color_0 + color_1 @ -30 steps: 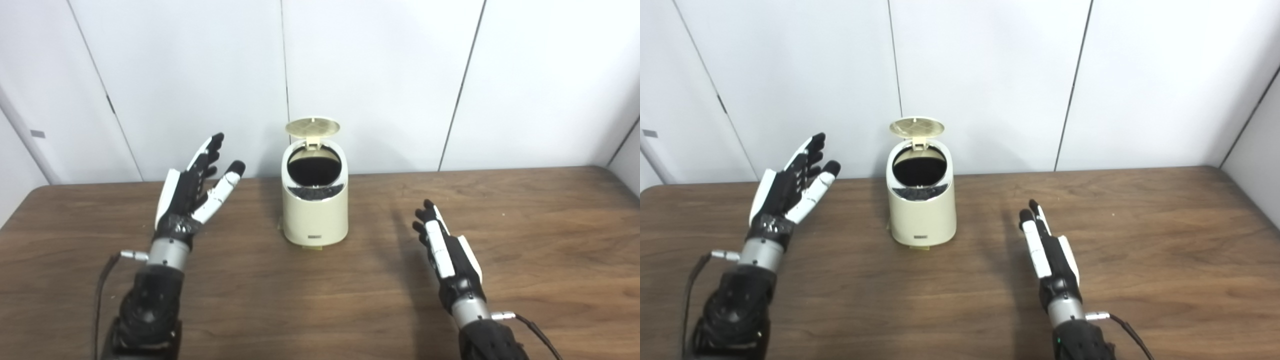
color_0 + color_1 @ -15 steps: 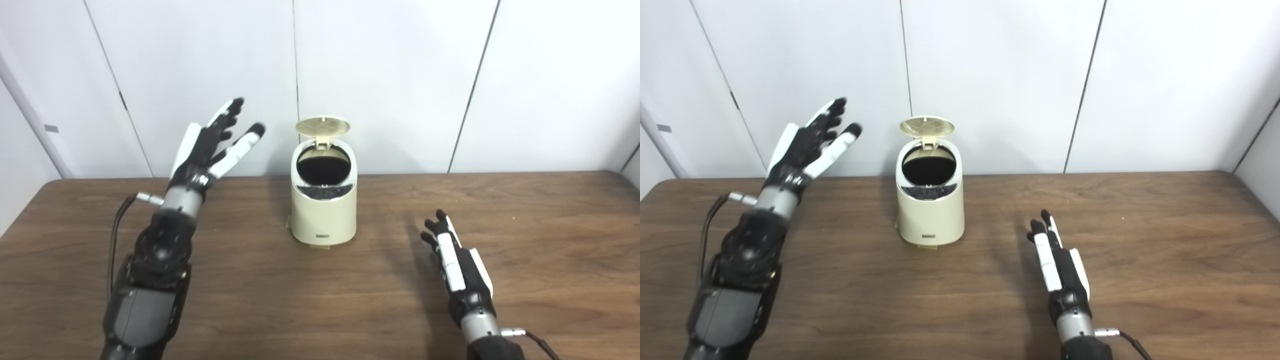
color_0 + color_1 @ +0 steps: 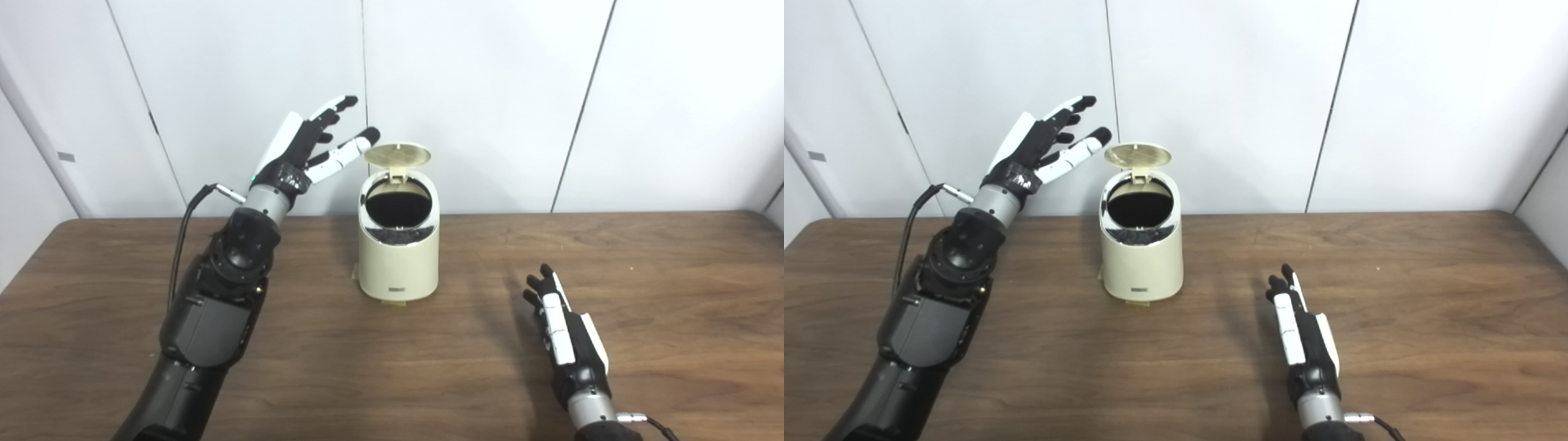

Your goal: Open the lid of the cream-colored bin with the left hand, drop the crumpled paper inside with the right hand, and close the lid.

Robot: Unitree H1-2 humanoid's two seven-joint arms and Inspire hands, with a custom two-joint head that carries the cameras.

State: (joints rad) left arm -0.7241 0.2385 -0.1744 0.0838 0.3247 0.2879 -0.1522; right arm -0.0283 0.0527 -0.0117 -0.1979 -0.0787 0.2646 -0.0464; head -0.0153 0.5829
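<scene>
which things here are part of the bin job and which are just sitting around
Part of the job:
cream bin, lid standing open
left hand, open, raised beside the lid
right hand, open and empty, low over the table
No crumpled paper in view.

Just there:
wooden table
white wall panels

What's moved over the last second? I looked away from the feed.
The left hand has risen and reached toward the raised lid, its open fingers now level with it but short of touching. The right hand has drawn back a little, open and low over the table. The bin has not moved, and its lid remains up. The camera shifted slightly.
</scene>
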